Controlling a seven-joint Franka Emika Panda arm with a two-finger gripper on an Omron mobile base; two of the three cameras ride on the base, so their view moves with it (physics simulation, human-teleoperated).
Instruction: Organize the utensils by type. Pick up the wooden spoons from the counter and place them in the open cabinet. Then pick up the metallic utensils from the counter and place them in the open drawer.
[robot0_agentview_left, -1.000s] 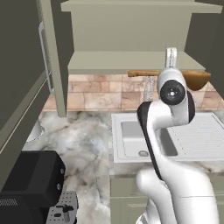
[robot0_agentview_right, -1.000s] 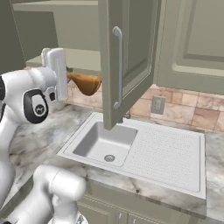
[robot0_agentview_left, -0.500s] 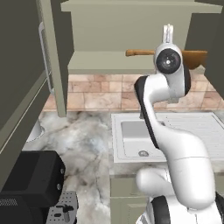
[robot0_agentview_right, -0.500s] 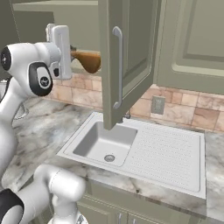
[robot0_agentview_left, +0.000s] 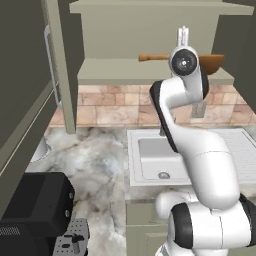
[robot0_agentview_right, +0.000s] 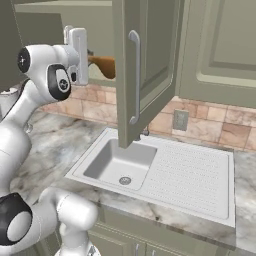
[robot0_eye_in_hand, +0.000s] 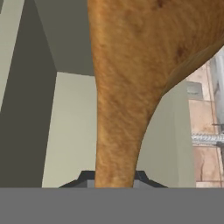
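My gripper (robot0_agentview_right: 88, 63) is shut on an orange-brown wooden spoon (robot0_agentview_left: 212, 62), held level at the height of the open cabinet's shelf (robot0_agentview_left: 120, 71). The spoon's handle points left and its bowl right, in front of the shelf's right part. Seen from the right base, the wooden spoon (robot0_agentview_right: 104, 65) reaches from my hand toward the cabinet door (robot0_agentview_right: 145, 75). The hand view has the spoon (robot0_eye_in_hand: 127, 87) rising from between my fingertips (robot0_eye_in_hand: 141, 178), with the cabinet's inside behind it. The marbled counter (robot0_agentview_left: 95, 160) lies below. The metallic utensils and the drawer are out of view.
A white sink with drainboard (robot0_agentview_right: 165, 172) sits in the counter under the arm. The open cabinet door hangs just right of my hand. A black coffee machine stands at the lower left. Another open door (robot0_agentview_left: 60, 60) hangs at the left.
The arm has lifted the wooden spoon from backsplash height up to the level of the cabinet shelf. The grip has stayed shut on it.
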